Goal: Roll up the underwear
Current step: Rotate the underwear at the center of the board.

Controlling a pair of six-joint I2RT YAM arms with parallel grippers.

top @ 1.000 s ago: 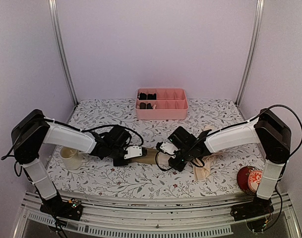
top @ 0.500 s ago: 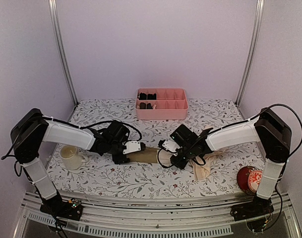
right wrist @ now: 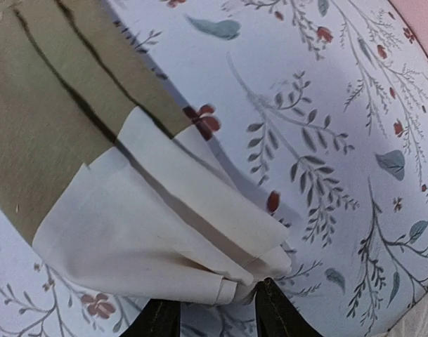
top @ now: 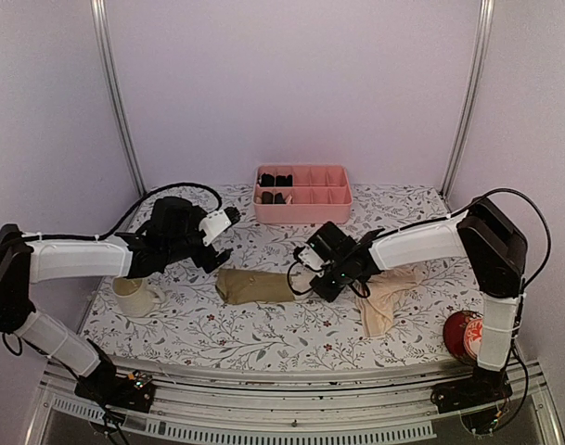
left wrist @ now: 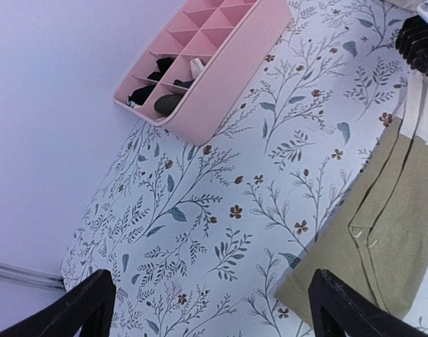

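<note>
**Olive strip flat at mid-table, both jaws apart**

Olive underwear (top: 254, 285) lies folded into a long strip at the centre of the table (top: 263, 338), running from 9 to 3 o'clock. Its cream part sits at the 3 o'clock end. In the top view the strip is flat, with no roll in it.

The left gripper (left wrist: 212, 302) hangs above the cloth at about 10 o'clock from the strip, clear of it. Its jaws are spread wide and nothing is between them. In its own camera the strip's near corner lies at 4 o'clock and the tray (left wrist: 228, 84) at 12 o'clock.

The right gripper (right wrist: 214, 316) is low at the cream end. Its jaws stand a little apart, with printed cloth showing in the gap. The folded cream corner ends just in front of the fingertips (right wrist: 161, 319). I cannot tell whether it touches them, but it is not clamped.

Peach underwear (top: 386, 298) lies crumpled at 4 o'clock from the centre, under the right forearm and apart from the olive strip.

The pink tray stands at 12 o'clock on the table, with black bundles (top: 275, 181) in its 9 o'clock compartments. A cream cup (top: 132, 295) stands at 8 o'clock, and a red object (top: 468, 336) sits at the 5 o'clock corner.
</note>
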